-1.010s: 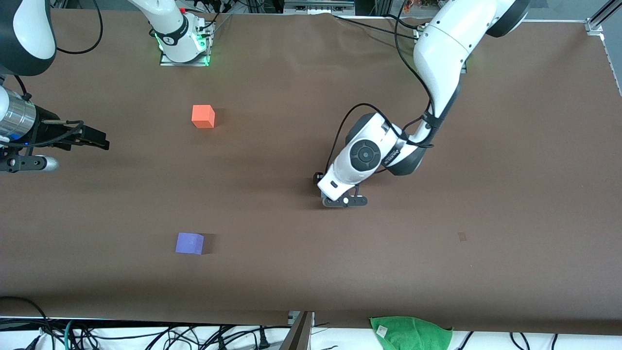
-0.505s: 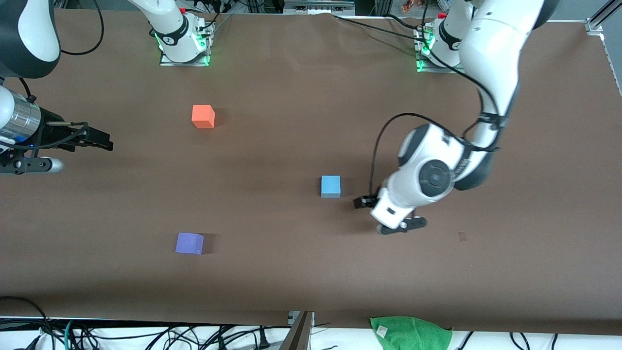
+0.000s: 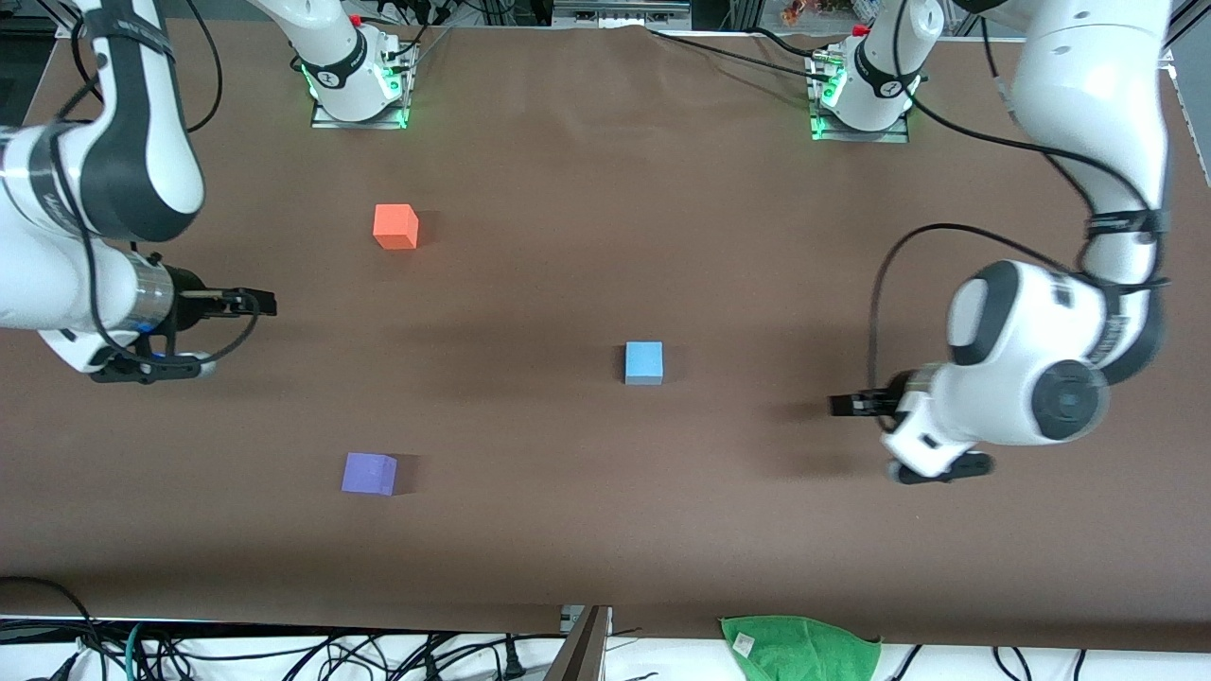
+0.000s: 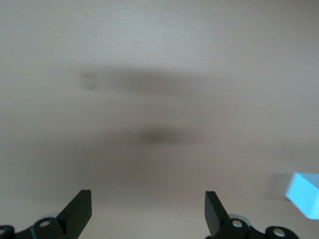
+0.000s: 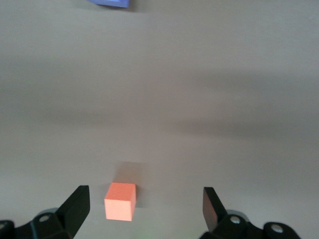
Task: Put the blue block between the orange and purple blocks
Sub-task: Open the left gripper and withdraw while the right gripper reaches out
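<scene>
The blue block (image 3: pixel 643 362) rests alone on the brown table (image 3: pixel 530 530), and its edge also shows in the left wrist view (image 4: pixel 304 193). The orange block (image 3: pixel 395 226) lies farther from the front camera and the purple block (image 3: pixel 369 473) nearer; both are toward the right arm's end. In depth the blue block sits between them, but off toward the left arm's end. My left gripper (image 3: pixel 849 405) (image 4: pixel 148 199) hangs open and empty over bare table, apart from the blue block. My right gripper (image 3: pixel 260 303) (image 5: pixel 145 196) is open, with the orange block (image 5: pixel 120 200) below it and the purple block (image 5: pixel 110 2) at the picture's edge.
A green cloth (image 3: pixel 799 648) lies off the table's near edge, among cables. The two arm bases (image 3: pixel 355 85) (image 3: pixel 861 95) stand along the table's far edge.
My left gripper opened off the blue block, left it on the table and drew back toward the left arm's end. My right arm swung a little toward the table's middle.
</scene>
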Controlling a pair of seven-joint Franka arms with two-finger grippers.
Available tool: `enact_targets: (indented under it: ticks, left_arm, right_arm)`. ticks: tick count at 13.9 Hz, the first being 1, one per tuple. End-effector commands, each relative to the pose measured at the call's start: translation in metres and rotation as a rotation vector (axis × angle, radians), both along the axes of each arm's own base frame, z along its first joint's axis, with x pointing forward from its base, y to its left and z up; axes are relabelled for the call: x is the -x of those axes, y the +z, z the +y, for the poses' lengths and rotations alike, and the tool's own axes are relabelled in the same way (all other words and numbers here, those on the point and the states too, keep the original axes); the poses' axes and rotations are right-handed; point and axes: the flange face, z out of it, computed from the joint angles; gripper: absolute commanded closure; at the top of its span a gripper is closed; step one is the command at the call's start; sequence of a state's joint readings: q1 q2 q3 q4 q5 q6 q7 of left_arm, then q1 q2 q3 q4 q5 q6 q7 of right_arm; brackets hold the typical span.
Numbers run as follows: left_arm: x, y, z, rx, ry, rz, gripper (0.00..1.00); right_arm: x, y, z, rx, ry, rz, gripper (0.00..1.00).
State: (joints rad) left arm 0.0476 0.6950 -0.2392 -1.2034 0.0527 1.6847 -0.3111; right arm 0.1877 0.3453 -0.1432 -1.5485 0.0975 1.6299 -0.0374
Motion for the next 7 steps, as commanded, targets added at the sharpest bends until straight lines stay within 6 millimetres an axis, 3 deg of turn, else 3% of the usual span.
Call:
enact_targets:
  ticks: [1,4,7]
  left_arm:
    - [0.011,0.038,0.013,-0.057,-0.050,-0.001,0.00]
    - [0.022,0.070,0.032,-0.036,-0.068,0.019,0.00]
    - [0.038,0.136,0.038,-0.045,-0.057,-0.053,0.00]
  right_arm:
    - [-0.001,0.025,0.027,-0.071,0.028,-0.036,0.00]
    - [-0.009,0.016,0.064,-0.112,0.026,-0.075,0.00]
    - [-0.010,-0.006,0.140,-0.107,-0.093,-0.105,0.00]
